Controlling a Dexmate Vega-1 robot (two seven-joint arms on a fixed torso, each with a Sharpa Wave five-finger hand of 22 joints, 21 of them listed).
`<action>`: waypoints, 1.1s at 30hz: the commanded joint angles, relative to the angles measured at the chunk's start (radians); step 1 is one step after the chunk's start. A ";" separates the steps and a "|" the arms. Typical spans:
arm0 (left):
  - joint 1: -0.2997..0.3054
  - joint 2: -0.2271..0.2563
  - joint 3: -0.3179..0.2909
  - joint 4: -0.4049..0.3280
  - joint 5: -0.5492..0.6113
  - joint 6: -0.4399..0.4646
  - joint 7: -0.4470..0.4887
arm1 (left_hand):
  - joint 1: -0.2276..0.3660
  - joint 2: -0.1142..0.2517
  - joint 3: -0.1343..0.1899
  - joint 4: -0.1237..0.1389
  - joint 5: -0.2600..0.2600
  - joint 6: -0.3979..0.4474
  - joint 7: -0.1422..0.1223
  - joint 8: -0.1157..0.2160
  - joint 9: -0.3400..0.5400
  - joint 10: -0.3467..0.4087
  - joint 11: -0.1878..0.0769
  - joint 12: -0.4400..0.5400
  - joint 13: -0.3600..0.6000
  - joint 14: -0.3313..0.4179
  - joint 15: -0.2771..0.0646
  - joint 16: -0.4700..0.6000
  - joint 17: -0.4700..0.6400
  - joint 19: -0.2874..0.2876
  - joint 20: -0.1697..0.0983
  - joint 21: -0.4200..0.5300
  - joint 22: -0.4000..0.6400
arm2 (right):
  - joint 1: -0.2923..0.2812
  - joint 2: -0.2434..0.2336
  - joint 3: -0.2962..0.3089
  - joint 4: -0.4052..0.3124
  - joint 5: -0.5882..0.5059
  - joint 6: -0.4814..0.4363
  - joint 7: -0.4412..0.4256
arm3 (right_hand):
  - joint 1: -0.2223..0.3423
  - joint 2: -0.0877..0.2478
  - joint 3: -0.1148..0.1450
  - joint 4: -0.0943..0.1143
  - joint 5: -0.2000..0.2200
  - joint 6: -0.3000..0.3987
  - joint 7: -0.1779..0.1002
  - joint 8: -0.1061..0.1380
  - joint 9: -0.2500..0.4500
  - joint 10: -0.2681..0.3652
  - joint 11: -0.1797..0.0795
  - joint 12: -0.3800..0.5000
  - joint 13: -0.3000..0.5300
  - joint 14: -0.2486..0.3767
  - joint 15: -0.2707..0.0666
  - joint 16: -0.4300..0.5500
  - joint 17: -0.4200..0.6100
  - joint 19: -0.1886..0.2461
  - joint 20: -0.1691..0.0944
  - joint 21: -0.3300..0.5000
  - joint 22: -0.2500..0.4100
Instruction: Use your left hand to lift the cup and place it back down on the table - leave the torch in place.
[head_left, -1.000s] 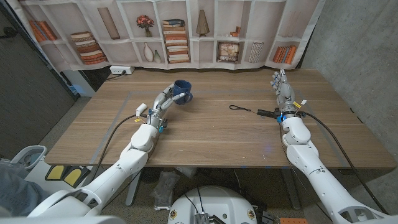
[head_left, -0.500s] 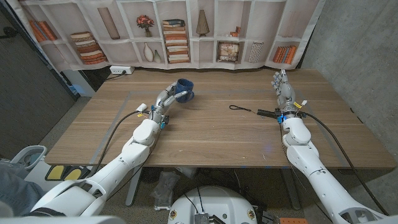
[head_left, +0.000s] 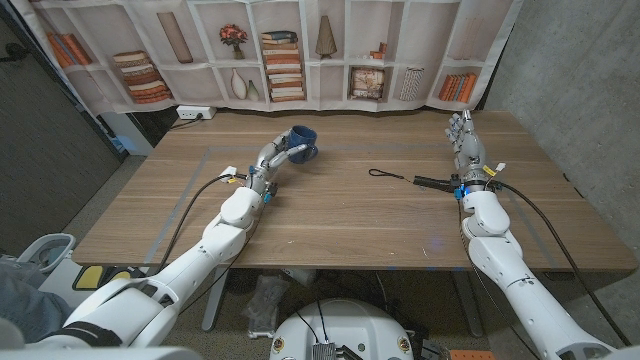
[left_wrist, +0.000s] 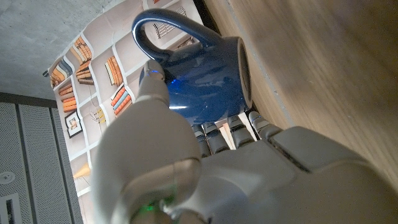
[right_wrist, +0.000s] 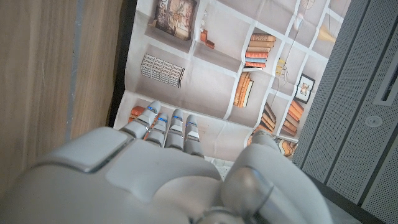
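1. The wooden table (head_left: 330, 215) takes up the middle of the head view, with a printed bookshelf backdrop (head_left: 270, 50) hanging along its far edge.
2. The left arm (head_left: 215, 245) comes in from about 7 o'clock and reaches toward 12 o'clock; the right arm (head_left: 495, 250) comes in from about 5 o'clock.
3. The left hand (head_left: 272, 160) grasps the blue cup (head_left: 301, 142), fingers wrapped round its body. In the left wrist view the thumb presses the cup's (left_wrist: 199, 74) side just below the handle, and the left hand (left_wrist: 205, 168) holds it upright, mouth facing up.
4. The cup sits at about 11 o'clock from the table's centre; whether it touches the wood I cannot tell.
5. The right hand (head_left: 465, 145) is released, fingers straight and together, at about 2 o'clock. Its knuckles show in the right wrist view (right_wrist: 161, 162).
6. The torch (head_left: 428, 182), a thin black stick with a cord loop, lies on the table just beside the right wrist, at 3 o'clock from centre.
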 joint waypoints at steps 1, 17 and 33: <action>-0.057 -0.053 0.011 0.118 -0.017 -0.029 -0.030 | -0.009 0.009 0.057 0.060 0.007 0.058 -0.040 0.014 0.002 -0.011 -0.004 0.000 0.003 -0.004 -0.101 0.000 0.006 -0.009 0.002 0.000 0.002 | -0.028 -0.024 0.013 -0.034 0.007 0.007 -0.024 | 0.001 0.008 -0.001 0.001 0.004 0.001 -0.001 0.002 0.003 0.002 -0.002 0.001 0.005 0.005 -0.001 -0.002 0.004 0.009 -0.015 -0.006 0.004; -0.143 -0.122 0.030 0.308 -0.026 -0.068 -0.095 | -0.010 0.004 0.055 0.059 0.007 0.048 -0.039 0.008 0.004 -0.023 0.001 0.001 0.004 -0.008 -0.099 0.000 0.006 -0.012 0.004 0.001 0.003 | -0.033 -0.027 0.013 -0.029 0.016 0.013 -0.043 | -0.001 0.010 -0.003 0.001 0.004 0.002 -0.001 0.002 0.003 0.003 -0.001 0.002 0.005 0.005 0.000 -0.002 0.004 0.010 -0.015 -0.009 0.005; -0.221 -0.186 0.037 0.500 -0.034 -0.105 -0.149 | -0.014 -0.001 0.053 0.060 0.007 0.044 -0.034 0.006 0.005 -0.029 0.001 0.004 0.005 -0.014 -0.098 0.000 0.006 -0.016 0.008 0.001 0.003 | -0.034 -0.030 0.014 -0.025 0.016 0.014 -0.050 | -0.001 0.011 -0.004 0.001 0.004 0.002 -0.001 0.002 0.003 0.002 -0.002 0.001 0.005 0.005 -0.002 -0.003 0.004 0.011 -0.014 -0.013 0.005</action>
